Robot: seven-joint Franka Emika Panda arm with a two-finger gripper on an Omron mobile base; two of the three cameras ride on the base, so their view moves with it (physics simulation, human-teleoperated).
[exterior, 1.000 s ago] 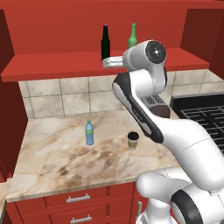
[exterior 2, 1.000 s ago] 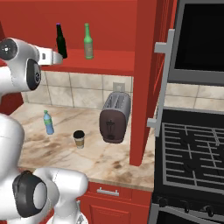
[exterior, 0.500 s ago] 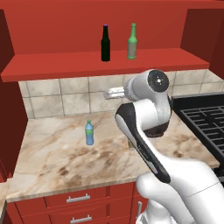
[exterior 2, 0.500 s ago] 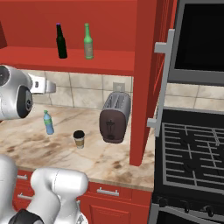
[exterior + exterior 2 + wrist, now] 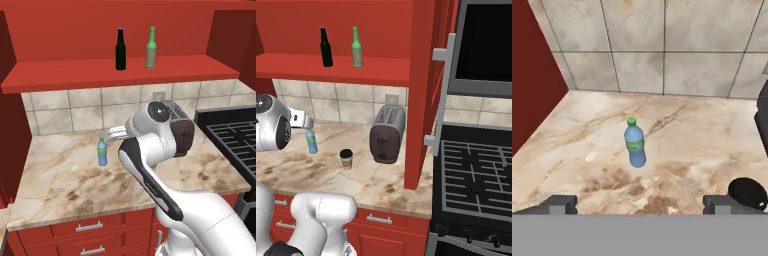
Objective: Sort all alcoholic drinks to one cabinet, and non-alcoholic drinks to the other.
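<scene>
Jaws (image 5: 640, 202) set wide and empty, their two tips low in the hand view, aimed at the blue bottle (image 5: 635, 142), which stands upright on the marble counter (image 5: 702, 145) well apart from them. Cup (image 5: 346, 159) with dark lid stands on the counter between the blue bottle and the toaster (image 5: 387, 134). On the red shelf (image 5: 120, 73) above, the black bottle (image 5: 120, 49) and the green bottle (image 5: 151, 48) stand upright side by side, near but not touching.
</scene>
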